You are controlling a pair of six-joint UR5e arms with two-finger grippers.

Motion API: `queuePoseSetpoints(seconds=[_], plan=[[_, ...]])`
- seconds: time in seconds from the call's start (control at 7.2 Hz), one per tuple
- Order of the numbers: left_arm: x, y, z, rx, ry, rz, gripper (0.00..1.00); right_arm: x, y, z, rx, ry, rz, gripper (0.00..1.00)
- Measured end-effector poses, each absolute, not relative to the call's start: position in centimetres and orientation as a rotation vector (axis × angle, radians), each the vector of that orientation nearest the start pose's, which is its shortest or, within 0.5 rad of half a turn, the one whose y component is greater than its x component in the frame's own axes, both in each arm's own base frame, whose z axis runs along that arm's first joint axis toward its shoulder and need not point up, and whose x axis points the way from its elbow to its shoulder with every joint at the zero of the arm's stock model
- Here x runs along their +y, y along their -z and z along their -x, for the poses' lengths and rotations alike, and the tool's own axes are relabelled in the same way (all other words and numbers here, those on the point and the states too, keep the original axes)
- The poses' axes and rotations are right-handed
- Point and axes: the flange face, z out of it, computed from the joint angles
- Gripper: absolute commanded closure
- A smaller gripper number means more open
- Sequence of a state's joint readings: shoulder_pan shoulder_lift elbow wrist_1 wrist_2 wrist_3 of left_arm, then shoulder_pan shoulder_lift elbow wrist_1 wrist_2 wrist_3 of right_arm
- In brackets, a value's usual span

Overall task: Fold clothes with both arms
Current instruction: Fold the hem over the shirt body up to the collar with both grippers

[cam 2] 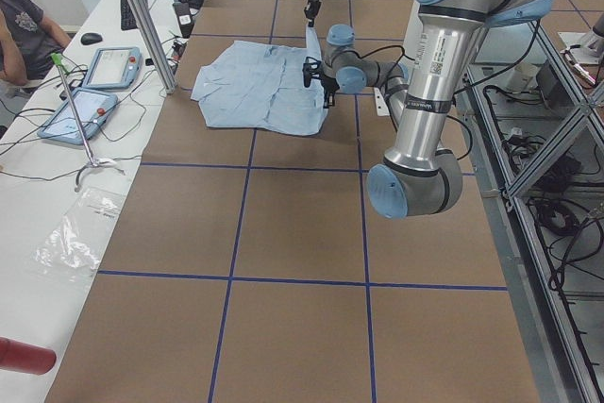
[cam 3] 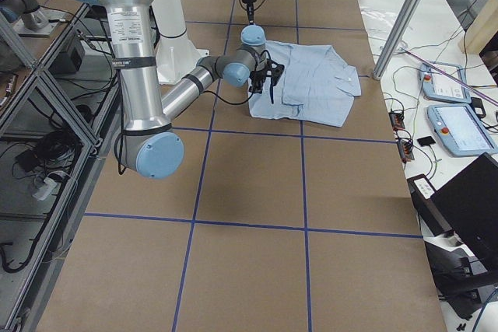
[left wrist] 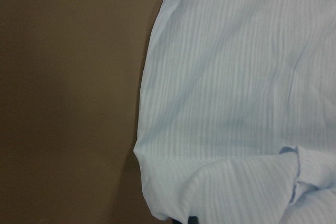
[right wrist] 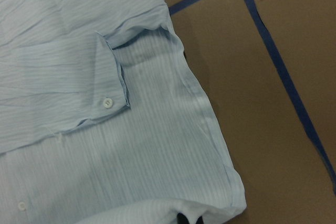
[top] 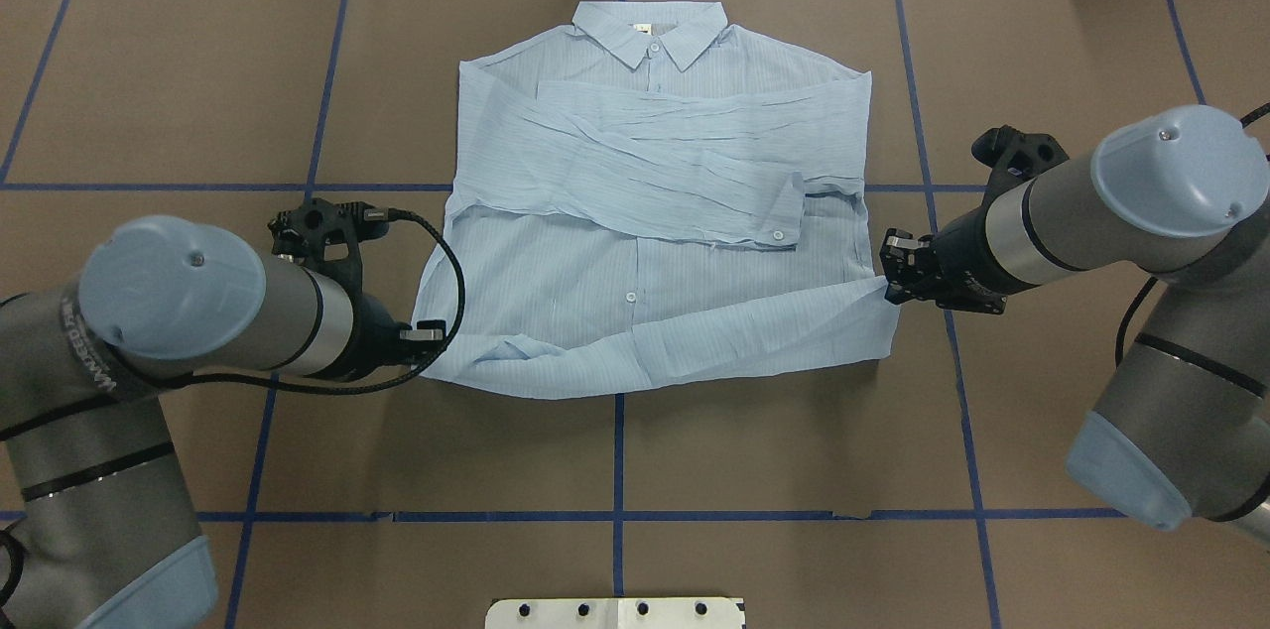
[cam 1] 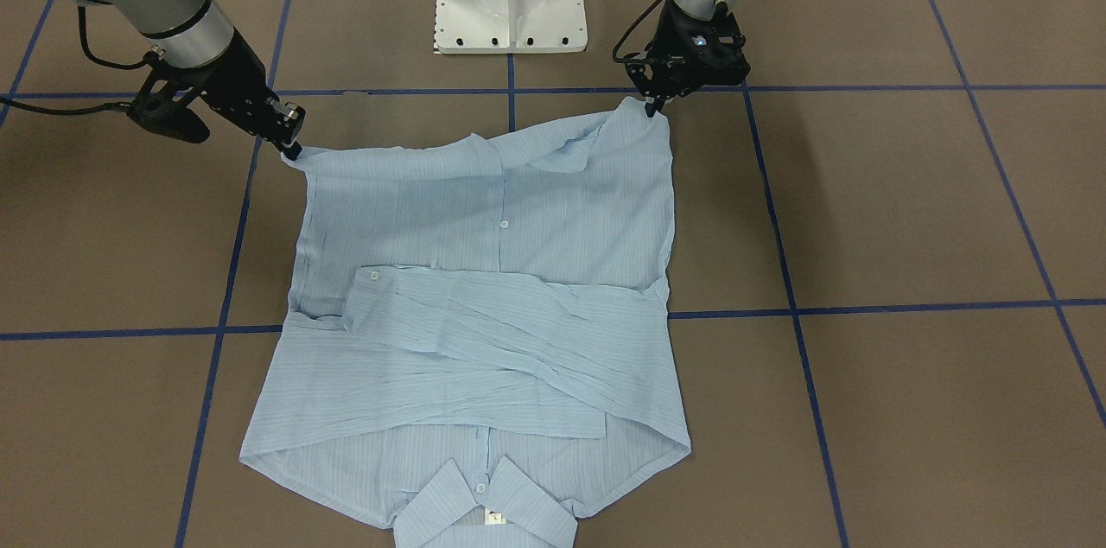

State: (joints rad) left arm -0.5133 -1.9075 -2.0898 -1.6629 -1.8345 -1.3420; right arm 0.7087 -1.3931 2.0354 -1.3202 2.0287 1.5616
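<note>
evidently the shirt lies flat and face up in the middle of the table. seen from overhead, its collar is at 12 o'clock and both sleeves are crossed over the chest, probably so that they end up inside the fold. the left gripper has its fingers pinched together on the hem corner at about 7 o'clock of the shirt, and the right gripper is clamped likewise on the corner at 4 o'clock. holding the two corners well apart keeps the hem stretched between them. it is raised and doubled a little toward 12 o'clock, which i judge to be the start of carrying the bottom up over the sleeves.
</note>
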Motion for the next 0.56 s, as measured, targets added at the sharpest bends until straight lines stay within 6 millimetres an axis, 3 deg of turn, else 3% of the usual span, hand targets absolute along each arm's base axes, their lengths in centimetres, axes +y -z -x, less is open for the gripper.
queuePoseSetpoints(seconds=[0.28, 0.56], plan=[[-42.0, -22.8, -39.9, 0.964, 0.16, -0.191, 1.0, -45.2, -31.2, 32.6, -0.999, -0.488, 0.08, 1.0], [-50.1, -23.2, -40.4, 0.938, 0.187, -0.255, 1.0, -51.7, -31.5, 30.2, -1.002, -0.505, 0.068, 1.0]])
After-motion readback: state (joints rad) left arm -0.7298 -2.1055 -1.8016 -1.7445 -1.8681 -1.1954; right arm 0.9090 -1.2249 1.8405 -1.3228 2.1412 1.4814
